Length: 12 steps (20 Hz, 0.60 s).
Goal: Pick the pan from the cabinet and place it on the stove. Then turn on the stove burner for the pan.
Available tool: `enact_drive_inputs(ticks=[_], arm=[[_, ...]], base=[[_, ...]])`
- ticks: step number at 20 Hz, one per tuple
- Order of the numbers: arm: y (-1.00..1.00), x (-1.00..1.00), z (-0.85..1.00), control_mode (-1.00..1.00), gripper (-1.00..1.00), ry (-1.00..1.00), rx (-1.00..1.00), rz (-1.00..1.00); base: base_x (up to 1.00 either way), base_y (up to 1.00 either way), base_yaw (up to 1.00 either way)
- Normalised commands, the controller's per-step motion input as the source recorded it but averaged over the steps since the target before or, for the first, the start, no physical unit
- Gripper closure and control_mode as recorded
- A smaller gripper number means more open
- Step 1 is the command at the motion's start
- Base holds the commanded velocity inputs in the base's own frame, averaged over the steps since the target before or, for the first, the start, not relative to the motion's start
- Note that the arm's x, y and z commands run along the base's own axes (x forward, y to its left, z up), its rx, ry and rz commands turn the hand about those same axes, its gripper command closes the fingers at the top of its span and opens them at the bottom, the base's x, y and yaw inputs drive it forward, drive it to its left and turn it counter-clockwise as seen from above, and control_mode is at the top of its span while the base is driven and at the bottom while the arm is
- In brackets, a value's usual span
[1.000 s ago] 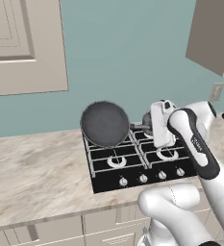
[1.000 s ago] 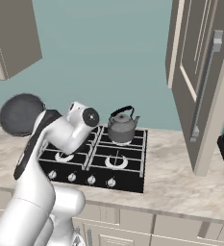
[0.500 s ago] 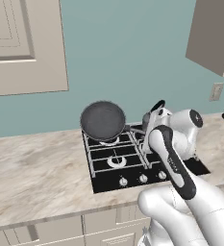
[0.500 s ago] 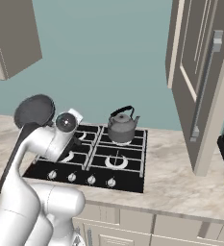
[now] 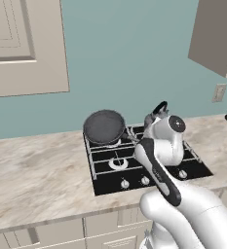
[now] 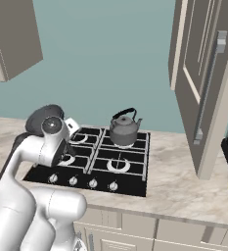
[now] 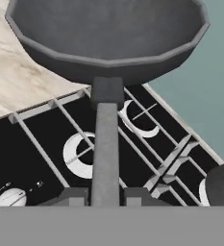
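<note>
- Over the black stove [image 5: 149, 163] in the left base view, the pan [image 5: 104, 127] hangs tilted ahead of the hand, above the rear burner on the side away from the kettle [image 5: 156, 115]. The handle runs back toward the white wrist, which hides the hand itself. Judged from here, the step in hand is setting the pan down; it needs levelling first, then a straight descent so the base meets the grate flat and centred on that burner.
- From the right base view, the pan's dark rim shows just behind the wrist, beyond the hand and well apart from the kettle standing on the rear burner on the cabinet [image 6: 203, 83] side. The cabinet's door stands open. Keeping the handle clear of the kettle looks easy; the greater risk, I judge, is landing the pan partly off the stove onto the desk [image 6: 184, 188].
- Along the hand view, the hand [image 7: 105, 194] is nipped narrow on the near end of the pan's handle, one fingertip [image 7: 75, 195] on each side. The bowl lies straight ahead of the hand, above the grates, with the desk beyond. A knob [image 7: 7, 197] sits just beside the hand, ready for the later burner step.
</note>
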Motion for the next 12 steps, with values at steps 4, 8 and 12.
enact_drive_inputs(ticks=[4,8,12], arm=[[0.0,0.3,-0.32,-1.0,1.0,0.2,0.0,0.0],[0.0,0.32,-0.21,-1.0,1.0,0.19,0.0,0.0],[0.0,0.3,-0.05,-1.0,1.0,0.22,0.0,-0.02]], base=[[0.0,0.0,0.0],[0.0,0.0,0.0],[0.0,0.0,0.0]])
